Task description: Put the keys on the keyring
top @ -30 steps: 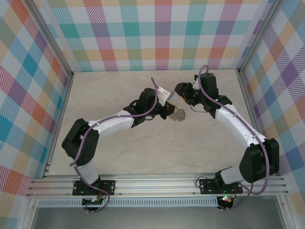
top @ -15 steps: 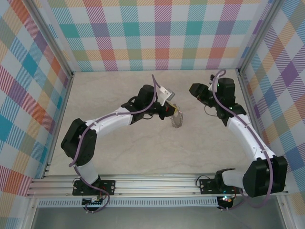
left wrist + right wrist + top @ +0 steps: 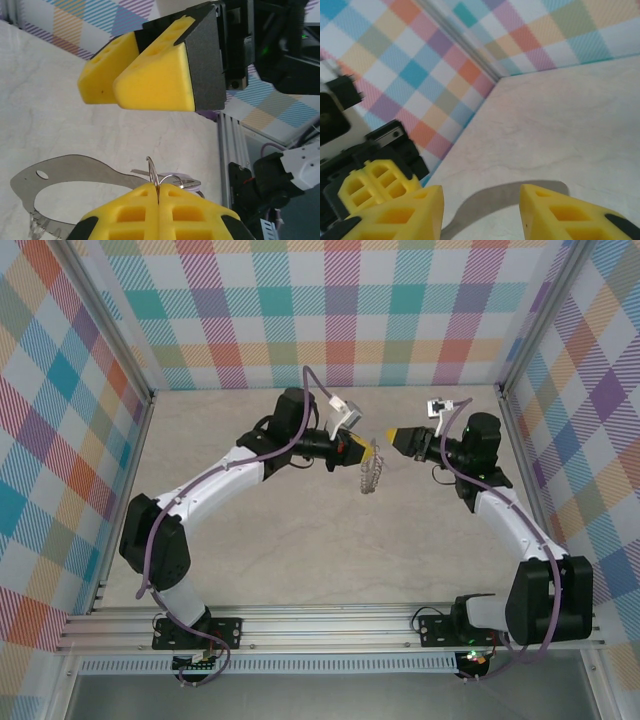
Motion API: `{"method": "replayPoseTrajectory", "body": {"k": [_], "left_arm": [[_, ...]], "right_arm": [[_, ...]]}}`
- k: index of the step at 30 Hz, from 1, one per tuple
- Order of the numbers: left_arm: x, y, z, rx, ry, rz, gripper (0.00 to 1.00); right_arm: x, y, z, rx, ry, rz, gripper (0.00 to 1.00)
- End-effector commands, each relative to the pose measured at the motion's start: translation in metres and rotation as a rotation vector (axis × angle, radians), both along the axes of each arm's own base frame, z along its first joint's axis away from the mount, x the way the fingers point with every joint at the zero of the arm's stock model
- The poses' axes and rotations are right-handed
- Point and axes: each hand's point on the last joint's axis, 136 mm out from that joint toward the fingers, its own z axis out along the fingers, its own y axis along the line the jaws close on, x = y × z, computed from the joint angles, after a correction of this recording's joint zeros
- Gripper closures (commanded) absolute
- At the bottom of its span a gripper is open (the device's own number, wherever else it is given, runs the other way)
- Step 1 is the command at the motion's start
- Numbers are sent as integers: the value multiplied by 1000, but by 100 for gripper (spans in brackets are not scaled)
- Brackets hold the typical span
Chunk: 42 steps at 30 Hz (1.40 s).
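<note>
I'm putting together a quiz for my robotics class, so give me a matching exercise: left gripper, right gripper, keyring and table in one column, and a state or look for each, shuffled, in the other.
Column one
1. left gripper
2. right gripper
3. keyring
4. table

Column two
A. open, holding nothing
B. pale, marbled surface
C. shut, pinching a thin metal loop
D. silvery, dangling in the air

Pairs: 1-C, 2-A, 3-D, 4-B
</note>
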Motion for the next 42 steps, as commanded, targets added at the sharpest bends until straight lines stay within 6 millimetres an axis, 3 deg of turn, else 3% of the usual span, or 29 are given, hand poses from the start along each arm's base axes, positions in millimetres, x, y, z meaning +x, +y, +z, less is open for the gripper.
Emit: {"method": "replayPoseTrajectory", "body": {"k": [1,4,16,37,42], "left_arm": [[-14,6,33,-57,-35,-86,100],[-17,6,40,-69,-27,-115,100],[-28,6,54,-94,-7,-191,100],[-27,3,58,-110,4,-205,100],[-26,3,58,-110,3,-203,100]], "right_arm": [[-19,10,20,30,-126,156,60],[-26,11,24,33,-139,185,64],[-53,15,41,44,-178,293,62],[-62,30,43,52,-202,384,67],[-63,31,39,50,-192,389,77]]}}
